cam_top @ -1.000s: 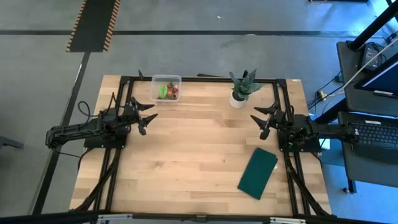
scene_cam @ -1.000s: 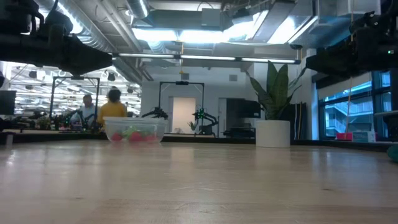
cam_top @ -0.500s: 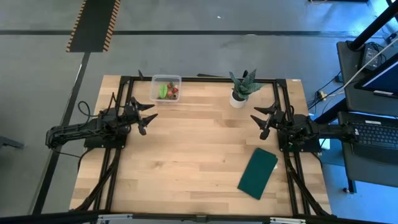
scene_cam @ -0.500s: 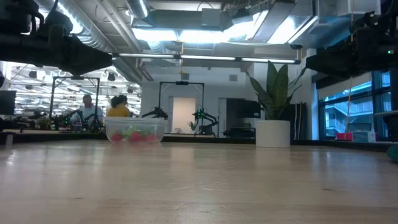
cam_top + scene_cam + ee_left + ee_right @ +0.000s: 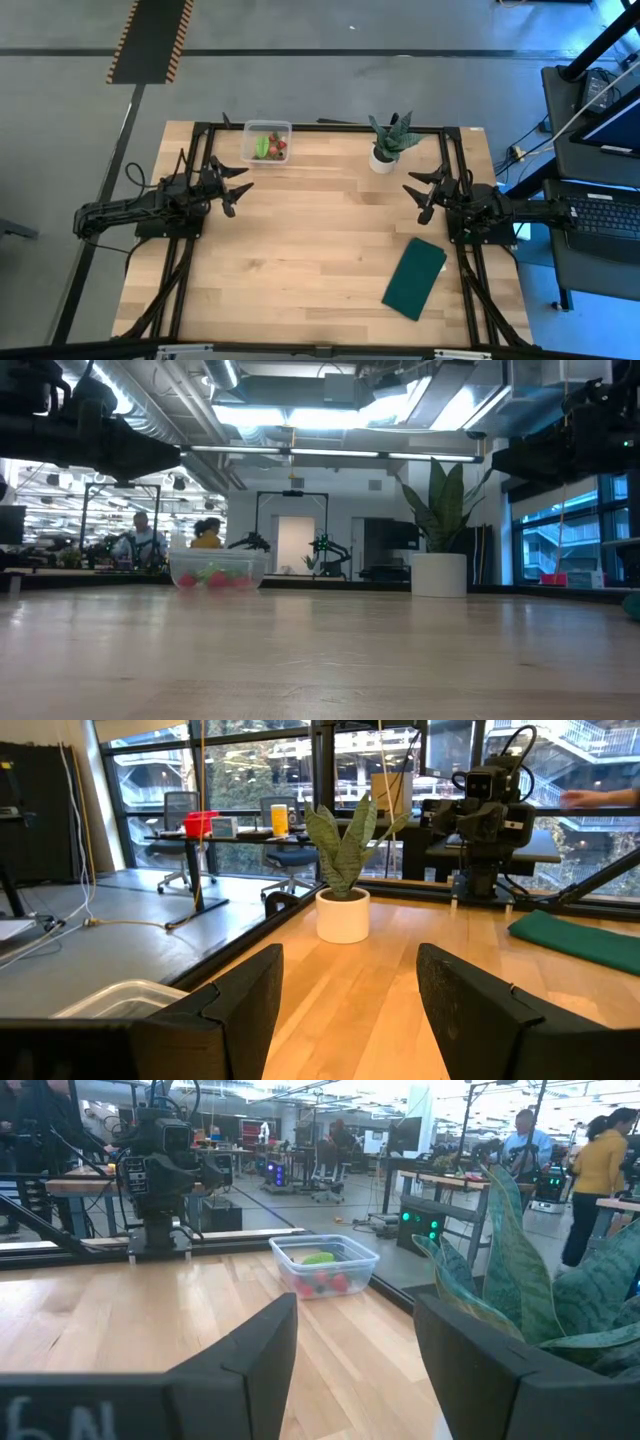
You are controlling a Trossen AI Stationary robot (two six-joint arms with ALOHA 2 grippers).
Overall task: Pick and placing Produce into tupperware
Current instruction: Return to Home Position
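Observation:
The clear tupperware [image 5: 267,142] stands on its base near the table's far edge, left of centre. Red strawberries [image 5: 281,147] and a bright green lumpy piece [image 5: 262,147] lie inside it; they show again as strawberries [image 5: 322,1284] and the green piece [image 5: 319,1259] in the right wrist view, and through the tub's wall [image 5: 217,571] in the low view. My left gripper [image 5: 237,186] hovers open at the table's left side, near of the tub. My right gripper [image 5: 418,190] hovers open at the right side. I cannot make out the pinkish round fruit.
A spiky plant in a white pot [image 5: 386,145] stands near the far edge, right of centre. A flat dark green rectangle [image 5: 415,277] lies toward the near right corner. Bare wood [image 5: 320,230] spreads between the arms. People [image 5: 205,535] show in the room beyond.
Neither arm nor any object on the table has moved. Only a person in yellow in the room behind has shifted rightward in the low view.

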